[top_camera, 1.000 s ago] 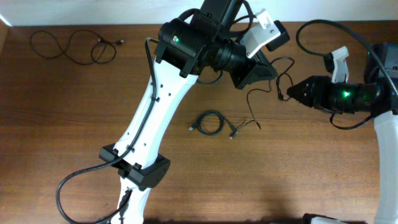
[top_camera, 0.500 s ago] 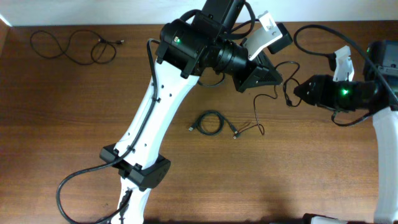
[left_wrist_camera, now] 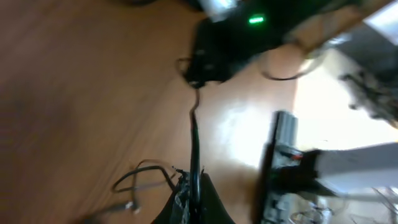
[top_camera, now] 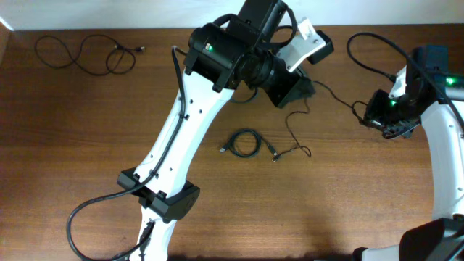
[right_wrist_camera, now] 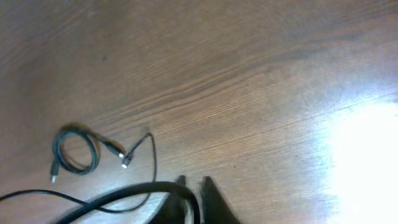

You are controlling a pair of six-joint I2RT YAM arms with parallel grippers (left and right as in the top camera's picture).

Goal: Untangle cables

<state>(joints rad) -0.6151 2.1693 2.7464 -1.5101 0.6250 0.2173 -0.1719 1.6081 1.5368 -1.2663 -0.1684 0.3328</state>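
One thin black cable point(top_camera: 335, 95) runs stretched between my two grippers. The left gripper point(top_camera: 303, 88) is shut on it partway along; in the left wrist view the cable point(left_wrist_camera: 194, 140) rises straight from the shut jaws point(left_wrist_camera: 194, 190) toward the right gripper point(left_wrist_camera: 198, 79). The right gripper point(top_camera: 368, 114) holds one end, and the cable point(right_wrist_camera: 118, 196) curves in between its narrow-set fingers point(right_wrist_camera: 194, 190). The slack part of the strand point(top_camera: 293, 134) trails down onto the table. A small coiled cable point(top_camera: 243, 143) lies below the left gripper, also seen as a coil point(right_wrist_camera: 74, 152) in the right wrist view.
Another loose cable point(top_camera: 83, 52) lies in wavy loops at the table's far left corner. The white left arm point(top_camera: 181, 138) crosses the middle of the wooden table diagonally. Thick black robot cabling point(top_camera: 377, 47) arcs above the right arm.
The right gripper has closed on the cable and swung right, away from the left gripper, drawing the strand out between them. The left gripper stayed shut and turned slightly.
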